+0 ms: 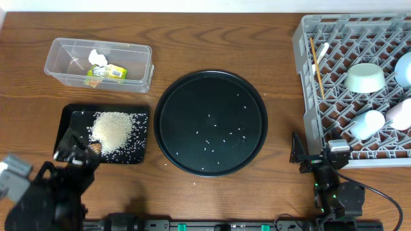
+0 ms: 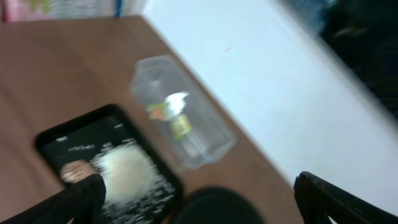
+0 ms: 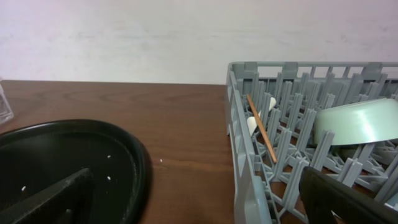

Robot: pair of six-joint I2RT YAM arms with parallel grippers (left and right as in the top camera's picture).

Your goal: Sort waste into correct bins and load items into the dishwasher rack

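The clear tub (image 1: 138, 54) (image 2: 208, 134) holds a crumpled tissue (image 1: 97, 58) and a yellow-green wrapper (image 1: 110, 73). A rice pile (image 1: 113, 128) (image 2: 127, 171) and a brown lump (image 1: 96, 147) (image 2: 76, 171) lie in the black rectangular tray (image 1: 72, 119) (image 2: 59, 134). My left gripper (image 1: 76, 151) (image 2: 199, 205) hovers open at that tray's near left corner. The grey rack (image 1: 308, 96) (image 3: 239, 124) carries a mint bowl (image 1: 366, 77) (image 3: 357, 121), two cups (image 1: 369, 124), a chopstick (image 1: 316, 64) (image 3: 261, 127) and a white spoon (image 1: 322, 54). My right gripper (image 1: 316, 154) (image 3: 199, 205) stands open by the rack's near left corner.
A large round black tray (image 1: 168, 115) (image 3: 134, 168) sits mid-table with a few stray rice grains (image 1: 221, 136) on it. A light-blue bowl (image 1: 404, 67) shows at the rack's right edge. The table's back edge meets a white wall.
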